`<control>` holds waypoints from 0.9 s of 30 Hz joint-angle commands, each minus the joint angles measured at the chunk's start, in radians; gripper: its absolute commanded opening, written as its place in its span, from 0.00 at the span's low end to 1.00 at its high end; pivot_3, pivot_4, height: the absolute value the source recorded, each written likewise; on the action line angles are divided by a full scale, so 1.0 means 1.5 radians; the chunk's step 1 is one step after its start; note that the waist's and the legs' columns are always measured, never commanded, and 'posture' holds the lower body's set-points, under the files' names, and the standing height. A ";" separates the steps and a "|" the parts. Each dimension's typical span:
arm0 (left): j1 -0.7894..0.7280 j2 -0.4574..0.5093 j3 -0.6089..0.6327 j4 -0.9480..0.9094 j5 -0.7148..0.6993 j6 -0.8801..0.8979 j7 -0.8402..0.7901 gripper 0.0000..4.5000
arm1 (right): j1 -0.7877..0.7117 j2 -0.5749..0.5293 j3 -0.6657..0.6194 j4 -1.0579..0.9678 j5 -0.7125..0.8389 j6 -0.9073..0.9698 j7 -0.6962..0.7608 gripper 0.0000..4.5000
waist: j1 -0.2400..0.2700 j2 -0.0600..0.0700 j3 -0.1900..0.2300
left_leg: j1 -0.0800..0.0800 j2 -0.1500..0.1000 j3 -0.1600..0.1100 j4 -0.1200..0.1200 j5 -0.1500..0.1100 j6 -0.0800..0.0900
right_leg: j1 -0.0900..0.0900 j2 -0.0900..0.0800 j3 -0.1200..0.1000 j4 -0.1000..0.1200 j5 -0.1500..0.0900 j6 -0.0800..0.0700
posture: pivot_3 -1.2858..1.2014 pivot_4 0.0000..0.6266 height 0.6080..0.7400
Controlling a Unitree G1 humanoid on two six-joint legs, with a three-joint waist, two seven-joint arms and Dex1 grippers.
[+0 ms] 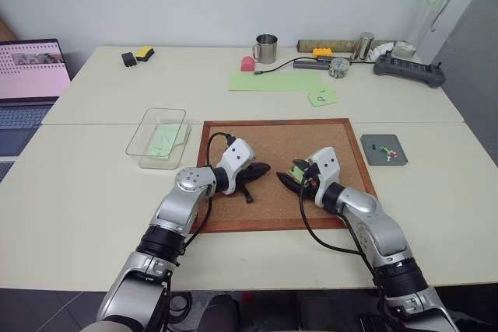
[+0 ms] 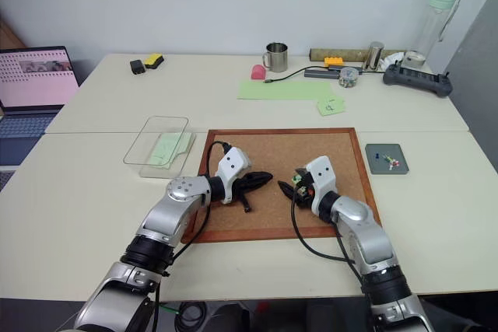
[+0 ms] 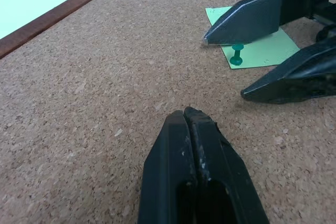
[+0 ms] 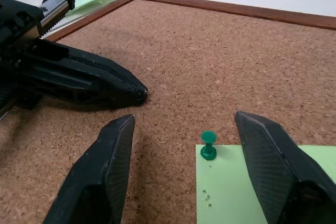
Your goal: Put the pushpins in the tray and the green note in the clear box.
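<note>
On the cork board [image 1: 276, 157], the right tool [image 4: 191, 166] has its fingers spread either side of a green pushpin [image 4: 208, 145] stuck upright in a green note [image 4: 247, 182]. The left tool [image 3: 188, 124], fingers pressed together and empty, lies at the pin's nine o'clock. Another green note [image 1: 162, 140] lies in the clear box [image 1: 158, 138] at the board's nine o'clock; more pushpins [image 1: 387, 151] lie in the tray [image 1: 383, 149] at its three o'clock on the tabletop [image 1: 70, 184].

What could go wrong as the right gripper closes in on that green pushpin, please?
The right gripper is open around the green pushpin, which pins a green note to the corkboard. Its fingers could pinch or tear the note, or knock the pin sideways. The shut left gripper lies near, so the two could collide.
</note>
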 commanded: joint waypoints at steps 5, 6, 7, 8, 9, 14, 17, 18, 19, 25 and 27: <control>0.012 0.006 0.001 -0.018 0.004 0.009 0.006 0.00 | -0.011 0.008 -0.006 0.007 -0.016 -0.023 -0.001 0.29 | 0.000 0.000 0.000 | 0.000 0.000 0.000 0.000 0.000 0.000 | 0.000 0.000 0.000 0.000 0.000 0.000 | 0.52 0.24 1.00; 0.011 0.006 0.001 -0.017 0.004 0.009 0.006 0.00 | -0.012 0.008 -0.007 0.008 -0.017 -0.023 -0.001 0.25 | 0.000 0.000 0.000 | 0.000 0.000 0.000 0.000 0.000 0.000 | 0.000 0.000 0.000 0.000 0.000 0.000 | 0.52 0.24 1.00; 0.011 0.006 0.001 -0.017 0.004 0.009 0.007 0.00 | -0.012 0.009 -0.009 0.008 -0.018 -0.024 -0.001 0.19 | 0.000 0.000 0.000 | 0.000 0.000 0.000 0.000 0.000 0.000 | 0.000 0.000 0.000 0.000 0.000 0.000 | 0.52 0.24 1.00; 0.011 0.006 0.001 -0.017 0.004 0.009 0.007 0.00 | -0.012 0.009 -0.010 0.008 -0.019 -0.025 0.000 0.15 | 0.000 0.000 0.000 | 0.000 0.000 0.000 0.000 0.000 0.000 | 0.000 0.000 0.000 0.000 0.000 0.000 | 0.52 0.24 1.00; 0.011 0.006 0.001 -0.017 0.004 0.009 0.007 0.00 | -0.012 0.010 -0.011 0.008 -0.020 -0.026 0.000 0.12 | 0.000 0.000 0.000 | 0.000 0.000 0.000 0.000 0.000 0.000 | 0.000 0.000 0.000 0.000 0.000 0.000 | 0.52 0.24 1.00; 0.006 0.005 0.000 -0.010 0.002 0.008 0.007 0.00 | -0.018 0.005 -0.013 -0.002 -0.028 -0.040 0.002 0.00 | 0.000 0.000 0.000 | 0.000 0.000 0.000 0.000 0.000 0.000 | 0.000 0.000 0.000 0.000 0.000 0.000 | 0.52 0.24 1.00; 0.006 0.005 0.000 -0.011 0.002 0.009 0.007 0.00 | -0.022 -0.007 -0.017 -0.021 -0.040 -0.061 0.001 0.00 | 0.000 0.000 0.000 | 0.000 0.000 0.000 0.000 0.000 0.000 | 0.000 0.000 0.000 0.000 0.000 0.000 | 0.52 0.24 1.00; 0.006 0.005 -0.001 -0.011 0.002 0.010 0.007 0.00 | -0.022 -0.014 -0.013 -0.030 -0.046 -0.074 0.008 0.00 | 0.000 0.000 0.000 | 0.000 0.000 0.000 0.000 0.000 0.000 | 0.000 0.000 0.000 0.000 0.000 0.000 | 0.52 0.24 1.00; 0.006 0.005 0.000 -0.012 0.001 0.011 0.007 0.00 | -0.021 -0.021 -0.009 -0.041 -0.052 -0.084 0.014 0.00 | 0.000 0.000 0.000 | 0.000 0.000 0.000 0.000 0.000 0.000 | 0.000 0.000 0.000 0.000 0.000 0.000 | 0.52 0.24 1.00; 0.008 0.007 -0.001 -0.014 0.000 0.014 0.005 0.00 | -0.011 -0.026 -0.025 -0.100 -0.038 -0.107 0.018 0.00 | 0.000 0.000 0.000 | 0.000 0.000 0.000 0.000 0.000 0.000 | 0.000 0.000 0.000 0.000 0.000 0.000 | 0.52 0.24 1.00; 0.005 0.006 0.002 -0.015 -0.004 0.017 0.005 0.00 | -0.009 -0.028 -0.032 -0.108 -0.037 -0.108 0.016 0.00 | 0.000 0.000 0.000 | 0.000 0.000 0.000 0.000 0.000 0.000 | 0.000 0.000 0.000 0.000 0.000 0.000 | 0.52 0.24 1.00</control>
